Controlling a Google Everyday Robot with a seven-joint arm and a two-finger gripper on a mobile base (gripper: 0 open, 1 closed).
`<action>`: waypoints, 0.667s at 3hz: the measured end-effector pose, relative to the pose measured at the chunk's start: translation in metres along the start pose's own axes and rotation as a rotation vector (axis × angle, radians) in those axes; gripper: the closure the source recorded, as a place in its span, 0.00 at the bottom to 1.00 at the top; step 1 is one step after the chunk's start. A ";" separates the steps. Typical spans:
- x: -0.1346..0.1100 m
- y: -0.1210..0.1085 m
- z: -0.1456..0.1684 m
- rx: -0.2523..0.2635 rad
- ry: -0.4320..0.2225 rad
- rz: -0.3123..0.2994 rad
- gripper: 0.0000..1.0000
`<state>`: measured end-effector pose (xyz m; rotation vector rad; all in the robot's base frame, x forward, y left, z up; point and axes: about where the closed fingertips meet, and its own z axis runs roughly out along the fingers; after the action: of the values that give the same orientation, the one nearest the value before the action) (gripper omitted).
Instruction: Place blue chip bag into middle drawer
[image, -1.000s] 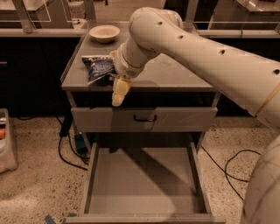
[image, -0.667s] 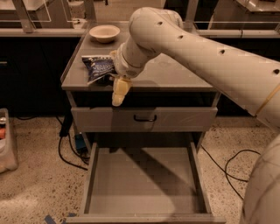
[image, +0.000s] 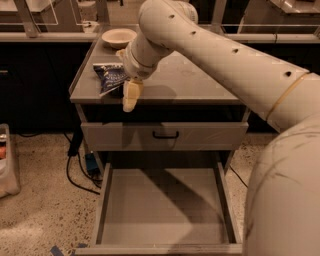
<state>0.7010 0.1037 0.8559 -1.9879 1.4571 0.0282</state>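
Note:
The blue chip bag lies crinkled on the grey cabinet top, near its front left corner. My gripper hangs at the front edge of the cabinet top, right beside the bag's right end and touching or nearly touching it. The middle drawer is pulled wide open below, its flat grey floor bare. My large cream arm crosses the view from the lower right to the bag.
A cream bowl stands at the back left of the cabinet top. A closed grey drawer front with a black handle sits above the open drawer. Cables and a plug lie on the floor at left, beside a white bin.
My gripper has shifted slightly left, closer to the bag. The bag and the drawer have not moved.

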 end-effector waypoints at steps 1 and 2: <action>-0.001 -0.004 0.002 0.000 -0.004 -0.006 0.15; -0.001 -0.004 0.002 0.000 -0.004 -0.006 0.38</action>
<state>0.7042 0.1064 0.8569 -1.9909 1.4491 0.0290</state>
